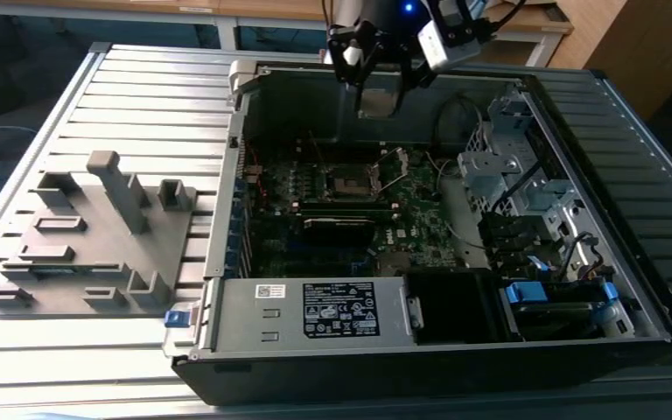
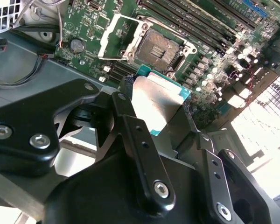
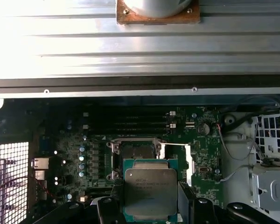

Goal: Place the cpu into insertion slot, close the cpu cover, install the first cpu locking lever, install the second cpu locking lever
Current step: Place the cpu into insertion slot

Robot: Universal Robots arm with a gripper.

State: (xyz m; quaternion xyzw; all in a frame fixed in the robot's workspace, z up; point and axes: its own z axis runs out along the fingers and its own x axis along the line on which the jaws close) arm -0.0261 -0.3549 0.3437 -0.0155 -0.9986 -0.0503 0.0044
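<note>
**Gripper clamped on the chip, wrist pointing down**

In the exterior view the dark robot arm [image 1: 401, 22] enters from the top edge with its wrist turned downward. The black two-fingered gripper of bolted metal links [image 1: 376, 94] hangs below the wrist. In the second wrist view its jointed black fingers [image 2: 136, 137] are drawn in from opposite sides. They press against two opposite edges of the cpu [image 2: 155, 93], a small flat square chip with a dull silver-grey top and green rim. In the first wrist view the chip lies flat between the fingertips.
</note>
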